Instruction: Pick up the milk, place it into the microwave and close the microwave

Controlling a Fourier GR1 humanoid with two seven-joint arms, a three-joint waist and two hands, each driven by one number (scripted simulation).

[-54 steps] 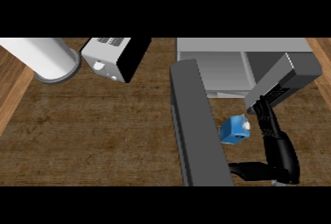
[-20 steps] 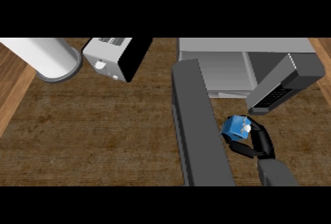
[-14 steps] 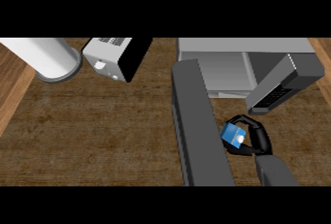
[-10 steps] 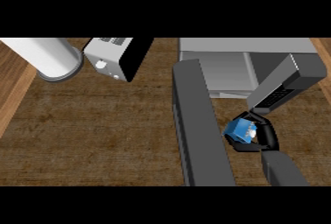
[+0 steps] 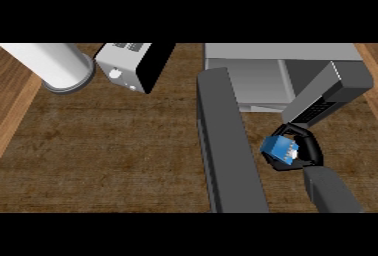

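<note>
The right robot hand (image 5: 304, 150) has its black fingers curled round the milk (image 5: 280, 148), so the grasp looks made and the step in hand is carrying it into the microwave (image 5: 284, 75). To do this well, I judge the carton should be lifted enough to pass the lower lip of the microwave, then moved away from the robot into the pale grey inside, keeping between the open door (image 5: 227, 145) on one side and the dark control panel (image 5: 328, 95) on the other. Tilting it on the way would risk catching the panel's edge. It should be set well inside, so that the door can swing shut later.

The milk is a small blue carton with a paler patch on one face, partly hidden by the fingers. It sits just in front of the microwave, beside the door, over the brown wooden counter (image 5: 111, 150). The left robot hand does not show.
</note>
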